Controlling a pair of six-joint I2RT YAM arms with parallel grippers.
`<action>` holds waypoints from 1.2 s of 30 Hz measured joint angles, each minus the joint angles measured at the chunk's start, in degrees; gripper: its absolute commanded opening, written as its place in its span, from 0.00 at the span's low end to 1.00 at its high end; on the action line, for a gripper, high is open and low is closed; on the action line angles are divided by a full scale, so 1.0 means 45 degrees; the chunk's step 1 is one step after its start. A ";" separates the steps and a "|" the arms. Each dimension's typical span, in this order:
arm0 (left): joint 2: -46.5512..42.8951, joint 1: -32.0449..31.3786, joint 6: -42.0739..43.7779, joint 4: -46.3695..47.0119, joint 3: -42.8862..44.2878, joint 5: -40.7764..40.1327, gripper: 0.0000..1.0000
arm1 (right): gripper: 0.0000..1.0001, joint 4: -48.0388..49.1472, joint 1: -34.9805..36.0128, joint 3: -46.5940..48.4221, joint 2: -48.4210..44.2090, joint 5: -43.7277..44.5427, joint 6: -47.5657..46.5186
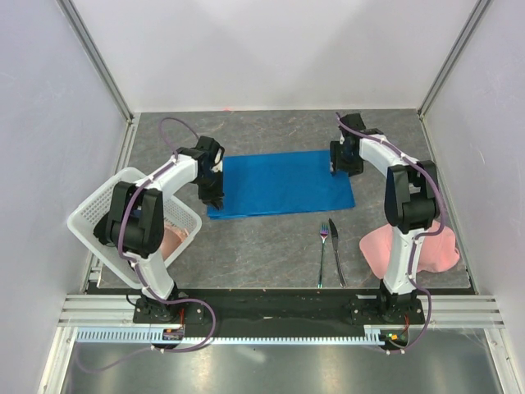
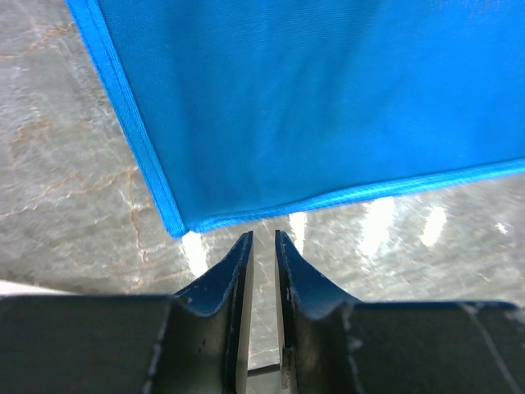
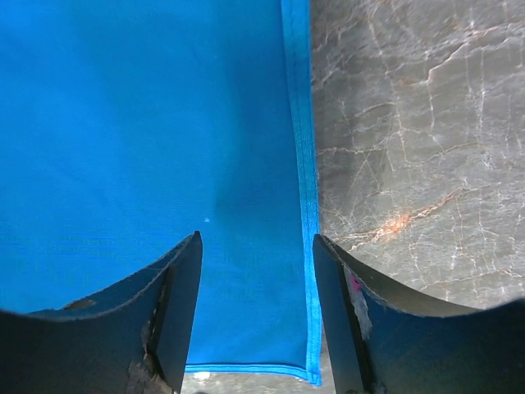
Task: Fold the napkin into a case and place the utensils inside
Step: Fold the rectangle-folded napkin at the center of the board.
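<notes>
The napkin (image 1: 279, 184) lies as a flat blue rectangle in the middle of the table (image 1: 262, 246), with the fork (image 1: 323, 246) and knife (image 1: 336, 254) just near of it. The left pincer (image 2: 262, 242) is almost together and empty, just off the near-left corner. The right pincer (image 3: 256, 246) is apart, straddling the right hem about midway along. For the next fold, each should probably pinch every layer at a corner, lift low and travel evenly so the edges align.

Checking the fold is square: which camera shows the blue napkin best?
The top external view: it shows nearly the whole napkin as a flat rectangle on the table. The left wrist view shows only one corner with layered hems; the right wrist view shows only one side edge and a near corner.
</notes>
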 measured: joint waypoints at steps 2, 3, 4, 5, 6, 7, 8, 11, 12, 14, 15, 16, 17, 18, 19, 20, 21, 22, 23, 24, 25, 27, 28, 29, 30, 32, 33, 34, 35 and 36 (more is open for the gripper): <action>-0.0185 0.0000 -0.0010 -0.0058 0.0107 0.0083 0.23 | 0.65 -0.0102 0.0141 0.0000 0.0102 0.0345 -0.0151; -0.0223 0.0000 -0.0015 -0.0083 0.0214 0.0165 0.23 | 0.66 -0.0146 0.0204 0.0000 0.0136 0.0539 -0.0233; -0.0233 0.0000 -0.0019 -0.0078 0.0325 0.0253 0.23 | 0.66 -0.0170 0.0253 0.0000 0.0160 0.0733 -0.0311; -0.0233 0.0000 -0.0029 -0.0068 0.0418 0.0330 0.23 | 0.66 -0.0199 0.0296 0.0000 0.0180 0.0835 -0.0364; -0.0233 0.0000 -0.0083 -0.0068 0.0481 0.0398 0.23 | 0.66 -0.0214 0.0325 0.0000 0.0180 0.0957 -0.0418; -0.0233 0.0000 -0.0117 -0.0078 0.0534 0.0500 0.23 | 0.67 -0.0214 0.0345 0.0000 0.0185 0.1059 -0.0457; -0.0233 0.0000 -0.0141 -0.0073 0.0573 0.0568 0.23 | 0.67 -0.0214 0.0359 0.0000 0.0185 0.1107 -0.0495; -0.0233 0.0000 -0.0204 -0.0083 0.0665 0.0670 0.23 | 0.66 -0.0194 0.0355 0.0000 0.0233 0.1122 -0.0549; -0.0233 0.0000 -0.0223 -0.0092 0.0699 0.0675 0.23 | 0.66 -0.0185 0.0359 0.0000 0.0262 0.1107 -0.0549; -0.0233 0.0000 -0.0243 -0.0097 0.0831 0.0733 0.24 | 0.65 -0.0121 0.0355 -0.0005 0.0374 0.1078 -0.0544; -0.0233 0.0000 -0.0243 -0.0102 0.0899 0.0777 0.24 | 0.64 -0.0029 0.0355 -0.0034 0.0437 0.1078 -0.0544; -0.0228 0.0000 -0.0248 -0.0102 0.1010 0.0835 0.24 | 0.62 0.0058 0.0355 -0.0087 0.0510 0.1078 -0.0544; -0.0228 0.0000 -0.0248 -0.0097 0.1098 0.0889 0.24 | 0.61 0.0175 0.0355 -0.0151 0.0563 0.1030 -0.0534; -0.0228 0.0000 -0.0248 -0.0097 0.1166 0.0894 0.24 | 0.60 0.0262 0.0355 -0.0175 0.0563 0.1025 -0.0539; -0.0228 0.0000 -0.0248 -0.0078 0.1209 0.0903 0.24 | 0.58 0.0369 0.0355 -0.0214 0.0563 0.1005 -0.0534; -0.0228 0.0000 -0.0248 -0.0073 0.1229 0.0908 0.24 | 0.54 0.0471 0.0355 -0.0248 0.0563 0.0976 -0.0529; -0.0228 0.0000 -0.0248 -0.0087 0.1229 0.0908 0.24 | 0.52 0.0593 0.0355 -0.0296 0.0559 0.0957 -0.0515; -0.0228 0.0000 -0.0248 -0.0107 0.1229 0.0908 0.24 | 0.50 0.0690 0.0355 -0.0330 0.0559 0.0942 -0.0510; -0.0228 0.0000 -0.0248 -0.0117 0.1229 0.0903 0.24 | 0.44 0.0831 0.0355 -0.0389 0.0539 0.0947 -0.0491; -0.0228 0.0000 -0.0248 -0.0117 0.1229 0.0903 0.24 | 0.42 0.0947 0.0374 -0.0461 0.0525 0.0942 -0.0486; -0.0228 0.0000 -0.0253 -0.0117 0.1229 0.0903 0.24 | 0.37 0.1083 0.0389 -0.0539 0.0491 0.0933 -0.0476; -0.0228 0.0000 -0.0253 -0.0121 0.1229 0.0903 0.24 | 0.31 0.1438 0.0427 -0.0763 0.0393 0.0957 -0.0427; -0.0228 0.0000 -0.0253 -0.0121 0.1229 0.0903 0.24 | 0.25 0.1559 0.0432 -0.0840 0.0359 0.0952 -0.0423; -0.0228 0.0000 -0.0253 -0.0121 0.1229 0.0903 0.24 | 0.21 0.1671 0.0437 -0.0894 0.0335 0.0942 -0.0403; -0.0228 0.0000 -0.0257 -0.0121 0.1229 0.0903 0.24 | 0.19 0.1768 0.0437 -0.0913 0.0330 0.0933 -0.0393; -0.0228 0.0000 -0.0257 -0.0117 0.1229 0.0903 0.24 | 0.10 0.1860 0.0437 -0.0923 0.0330 0.0903 -0.0423; -0.0228 0.0000 -0.0257 -0.0117 0.1229 0.0903 0.24 | 0.08 0.1885 0.0427 -0.0923 0.0330 0.0860 -0.0447; -0.0214 0.0000 -0.0257 -0.0117 0.1229 0.0903 0.24 | 0.03 0.1899 0.0423 -0.0923 0.0330 0.0821 -0.0447; -0.0180 0.0000 -0.0262 -0.0117 0.1239 0.0903 0.24 | 0.00 0.1894 0.0413 -0.0923 0.0321 0.0777 -0.0457; -0.0097 0.0000 -0.0262 -0.0117 0.1277 0.0903 0.24 | 0.00 0.1894 0.0403 -0.0923 0.0306 0.0748 -0.0461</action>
